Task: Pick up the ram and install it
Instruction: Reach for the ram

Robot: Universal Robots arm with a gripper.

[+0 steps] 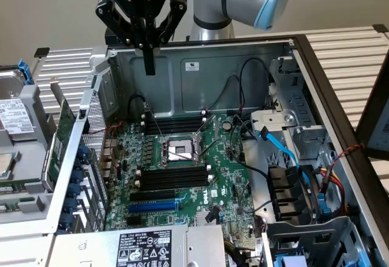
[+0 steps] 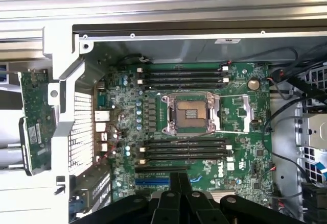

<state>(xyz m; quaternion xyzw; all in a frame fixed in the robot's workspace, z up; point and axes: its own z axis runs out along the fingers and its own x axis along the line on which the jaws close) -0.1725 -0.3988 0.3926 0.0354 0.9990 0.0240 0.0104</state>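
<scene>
Slatted bench (image 1: 346, 54) | open case (image 1: 182, 78) holds motherboard (image 1: 222, 176) | tool (image 1: 149, 67) pinched closed above case wall

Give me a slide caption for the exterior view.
Shut pincer hovers over an open computer case, motherboard exposed below.

A pale slatted bench (image 1: 346, 54) is carrying an open computer case (image 1: 176, 84), which is lying on its side at the centre. At nine o'clock from the case, a labelled hard drive (image 1: 15, 118) is sitting; at three o'clock, a dark slab (image 1: 377, 115) is overlapping the slats.
</scene>
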